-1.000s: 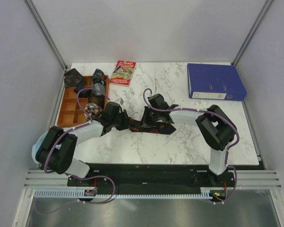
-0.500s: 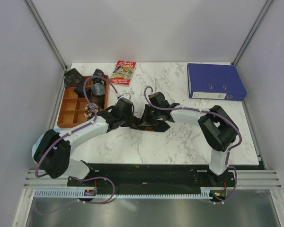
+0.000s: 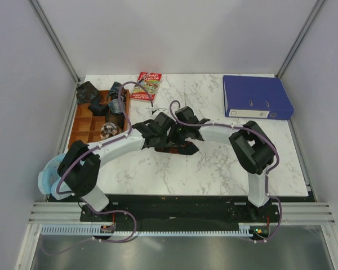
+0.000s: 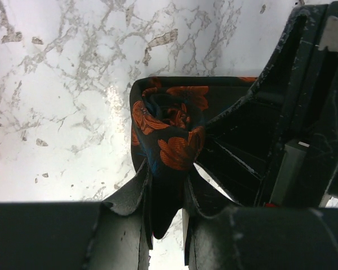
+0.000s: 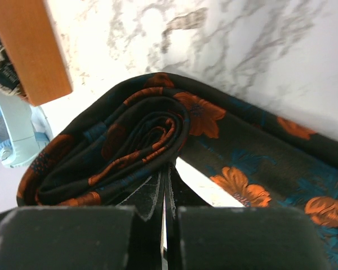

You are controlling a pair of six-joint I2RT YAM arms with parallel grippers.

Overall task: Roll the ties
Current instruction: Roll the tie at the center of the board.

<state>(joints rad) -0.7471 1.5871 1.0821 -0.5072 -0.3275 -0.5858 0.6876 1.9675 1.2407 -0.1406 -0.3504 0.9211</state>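
Note:
The long black tie with orange-red blotches point(image 3: 179, 148) lies mid-table, mostly wound into a roll point(image 4: 168, 130). My left gripper point(image 3: 159, 133) is shut on one end of the roll, and the fabric pokes down between its fingers point(image 4: 136, 191). My right gripper point(image 3: 178, 130) faces it from the right and is shut on the roll's edge point(image 5: 115, 149). A flat tail of the tie point(image 5: 259, 169) runs off to the right. Small dark grey-blue tie bundles point(image 3: 116, 106) sit in and beside the wooden tray point(image 3: 82, 134).
The wooden compartment tray also shows in the right wrist view point(image 5: 36, 50). A red-and-green booklet point(image 3: 147, 86) lies at the back and a blue binder point(image 3: 254, 97) at the back right. A light blue object point(image 3: 45, 179) sits by the left arm's base.
My left gripper has moved right toward the right gripper, and the two now meet. The spread-out tie has drawn in to a short roll between them.

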